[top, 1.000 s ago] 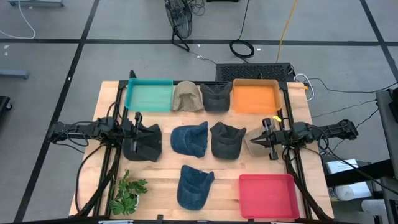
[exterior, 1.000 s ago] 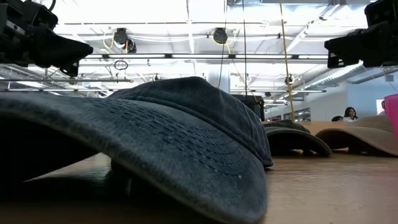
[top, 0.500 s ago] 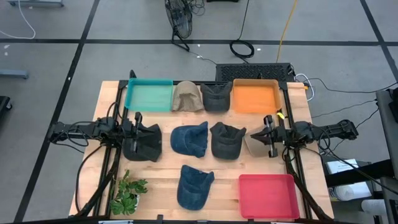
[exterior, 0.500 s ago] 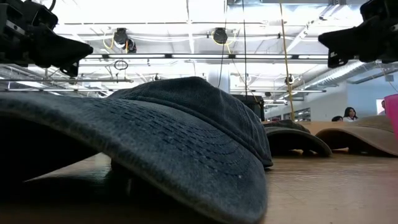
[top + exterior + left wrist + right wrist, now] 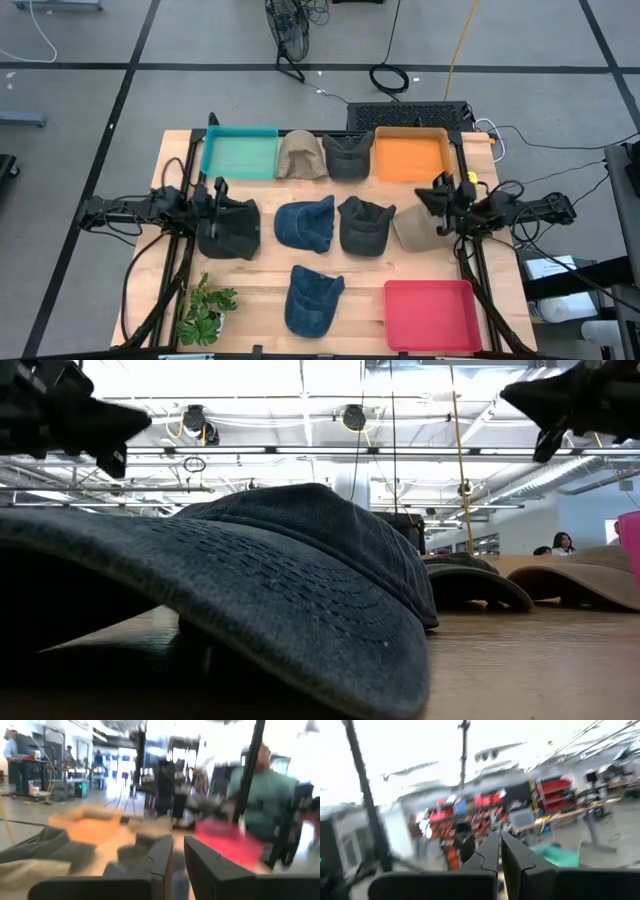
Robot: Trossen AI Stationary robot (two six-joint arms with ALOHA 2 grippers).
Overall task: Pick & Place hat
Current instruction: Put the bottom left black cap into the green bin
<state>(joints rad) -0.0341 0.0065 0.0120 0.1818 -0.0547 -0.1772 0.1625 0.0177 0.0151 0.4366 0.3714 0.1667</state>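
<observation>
As seen from overhead, the wooden table [image 5: 265, 290] carries seven caps. A tan cap [image 5: 299, 157] and a dark grey cap [image 5: 347, 157] lie at the far edge, between the teal tray [image 5: 240, 153] and the orange tray [image 5: 411, 156]. Across the middle row lie a black cap [image 5: 230, 228], a blue cap [image 5: 305, 224], a dark grey cap [image 5: 365, 226] and a beige cap [image 5: 412, 229]. A second blue cap [image 5: 312, 300] lies at the near edge, between the plant sprig [image 5: 205, 309] and the red tray [image 5: 432, 314].

The left gripper [image 5: 219, 207] hangs over the black cap with its fingers [image 5: 161, 856] drawn to a narrow gap; whether they pinch the fabric cannot be told. The right gripper [image 5: 438, 199] sits above the far right edge of the beige cap, jaws fully closed, holding nothing visible.
</observation>
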